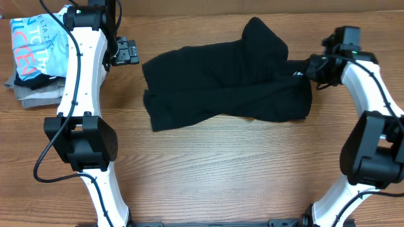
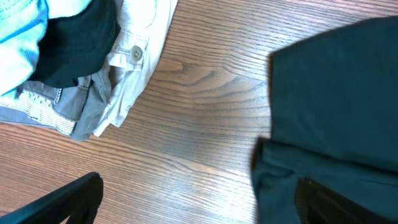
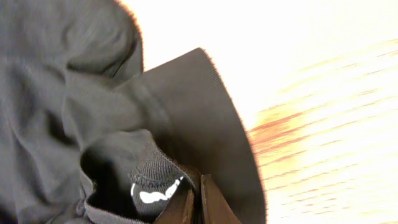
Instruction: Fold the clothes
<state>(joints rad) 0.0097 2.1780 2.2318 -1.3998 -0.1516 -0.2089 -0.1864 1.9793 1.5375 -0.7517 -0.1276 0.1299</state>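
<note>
Overhead: black garment [image 1: 227, 82] lies crumpled across the far-centre of the table [image 1: 208, 170], one lobe bunched up at its top R corner. R gripper [image 1: 303, 68] sits at the garment's R edge w/ a strip of fabric drawn into it. L gripper [image 1: 131, 52] hangs just beside the garment's L edge. Far L, a light blue shirt [image 1: 38, 41] tops a grey/beige pile [image 1: 31, 94]. L wrist cam: fingers [image 2: 68, 199] spread wide, holding nothing, wood and the garment's edge showing btwn them. Black garment [image 2: 336, 93] fills the R side, and the pile is top L w/ a buttoned beige piece [image 2: 140, 43]. R wrist cam: fingers [image 3: 180, 210] pressed together, pinching black fabric right by a small white mark [image 3: 155, 196]. Table behind is partly blown out, wood grain still showing at R.
</note>
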